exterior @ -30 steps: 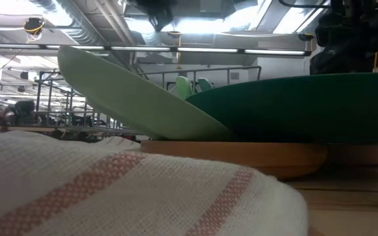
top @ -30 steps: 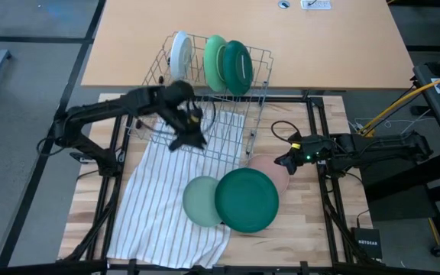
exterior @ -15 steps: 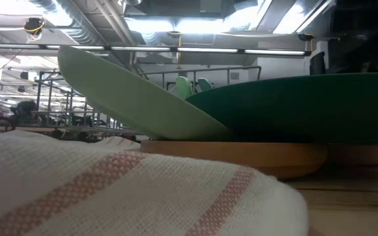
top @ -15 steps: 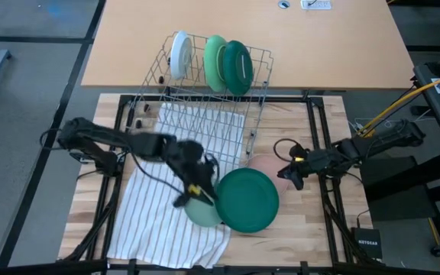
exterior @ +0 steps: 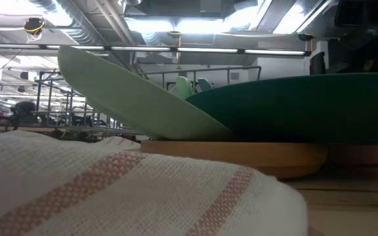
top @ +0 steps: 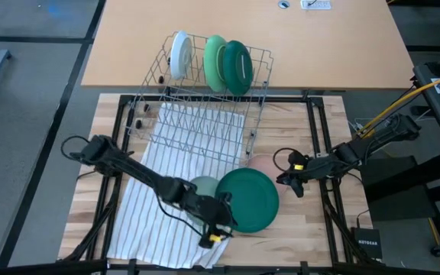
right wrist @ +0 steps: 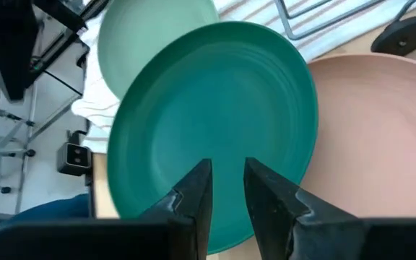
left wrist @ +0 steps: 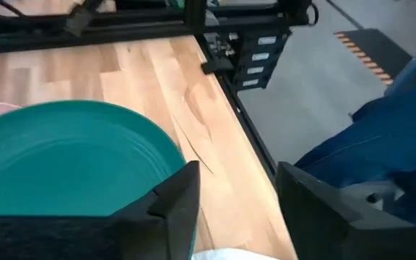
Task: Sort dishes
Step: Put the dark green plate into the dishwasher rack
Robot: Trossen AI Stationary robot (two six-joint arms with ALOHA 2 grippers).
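Note:
A dark green plate (top: 248, 200) lies on top of a pink plate (top: 272, 163) and on one edge of a pale green plate (top: 202, 187), which tilts up over the striped cloth (top: 155, 206). In the wire rack (top: 205, 92), a white plate (top: 179, 55), a light green plate (top: 215, 61) and another dark green plate (top: 237, 66) stand on edge. My left gripper (left wrist: 237, 198) is open at the near-left rim of the flat dark green plate (left wrist: 63, 159), with only bare wood between its fingers. My right gripper (right wrist: 227, 191) hovers narrowly open at the pink plate's right edge.
The rack's flat lower section (top: 201, 134) lies on the cloth behind the stack. Bare wood (top: 296, 229) lies to the right of and in front of the plates. A black frame rail (left wrist: 244, 115) runs along the table's edge. A person in blue trousers (left wrist: 388, 144) stands beyond it.
My left gripper has swung from the rack toward the table's near edge and sunk, ending at the near-left rim of the flat dark green plate. My right gripper has shifted slightly toward the near edge. The plates have not moved.

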